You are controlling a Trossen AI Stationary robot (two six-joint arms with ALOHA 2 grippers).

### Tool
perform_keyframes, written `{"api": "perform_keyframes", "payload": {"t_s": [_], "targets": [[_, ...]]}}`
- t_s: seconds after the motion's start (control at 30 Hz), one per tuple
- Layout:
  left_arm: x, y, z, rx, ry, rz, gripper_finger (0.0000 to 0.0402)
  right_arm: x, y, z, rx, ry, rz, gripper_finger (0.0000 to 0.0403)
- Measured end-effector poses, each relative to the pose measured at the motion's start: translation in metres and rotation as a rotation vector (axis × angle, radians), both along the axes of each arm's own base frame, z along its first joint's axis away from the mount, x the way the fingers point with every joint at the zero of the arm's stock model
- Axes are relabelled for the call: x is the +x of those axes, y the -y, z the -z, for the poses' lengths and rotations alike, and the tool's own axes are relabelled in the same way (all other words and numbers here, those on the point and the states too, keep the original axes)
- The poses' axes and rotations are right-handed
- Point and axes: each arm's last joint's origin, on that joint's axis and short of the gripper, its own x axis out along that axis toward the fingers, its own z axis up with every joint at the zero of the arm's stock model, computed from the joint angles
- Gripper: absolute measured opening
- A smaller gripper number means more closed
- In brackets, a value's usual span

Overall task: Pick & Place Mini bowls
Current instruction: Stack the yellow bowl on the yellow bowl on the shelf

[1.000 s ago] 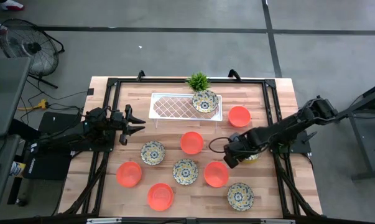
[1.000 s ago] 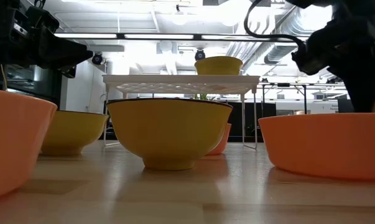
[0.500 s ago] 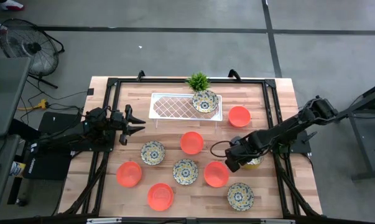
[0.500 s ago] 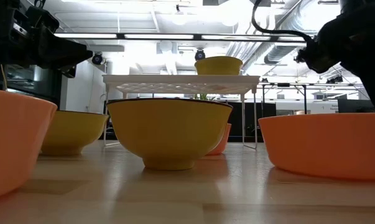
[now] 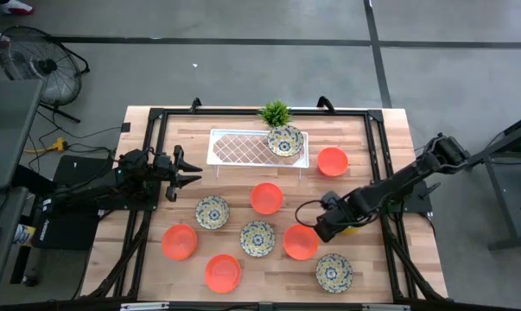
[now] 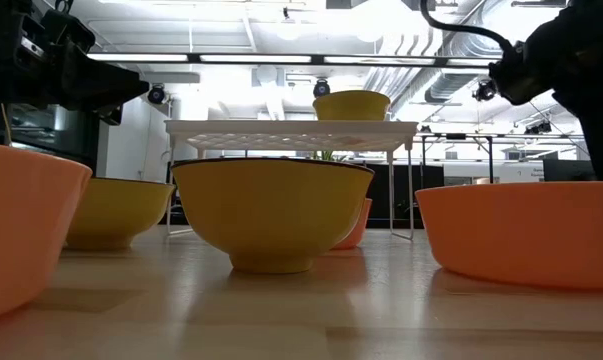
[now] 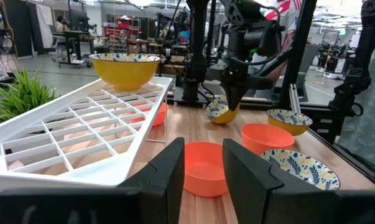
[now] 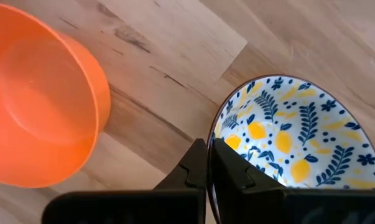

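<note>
Several mini bowls stand on the wooden table, some orange, like one point(image 5: 301, 242), and some patterned, like one point(image 5: 257, 238). Another patterned bowl point(image 5: 284, 140) sits on the white lattice tray point(image 5: 243, 147). My right gripper point(image 5: 329, 221), right of the table's middle, is shut on a blue-and-yellow patterned bowl point(image 8: 293, 137) beside that orange bowl point(image 8: 38, 106). My left gripper point(image 5: 187, 175) hangs at the table's left, level and open, with nothing between its fingers point(image 7: 175, 171). My right gripper pinches the patterned bowl's rim point(image 8: 216, 134), one finger inside the bowl and one outside. The fingers come from above, pointing down. In the left wrist view the bowl point(image 7: 219, 112) hangs tilted below the fingers, clear of the table.
A small green plant point(image 5: 276, 112) stands behind the tray. Black frame rails point(image 5: 153, 147) run along the table's left, right and far sides. Bare wood lies between the bowls and along the near edge point(image 5: 269, 289).
My right gripper has carried the patterned bowl a short way toward the table's near edge, staying shut on it.
</note>
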Motion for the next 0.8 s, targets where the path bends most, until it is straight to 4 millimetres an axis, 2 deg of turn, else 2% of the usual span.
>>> {"api": "perform_keyframes", "payload": {"t_s": [0.5,0.8], "targets": [[0.0000,0.0000,0.0000,0.000,0.000,-0.001,0.0106,-0.0014,-0.0024,-0.0001,-0.003,0.001,0.026,0.0000],[0.0000,0.0000,0.0000,0.000,0.000,-0.001,0.0106,0.0002,-0.0024,0.0022,-0.091,0.048,0.025,0.0000]]}}
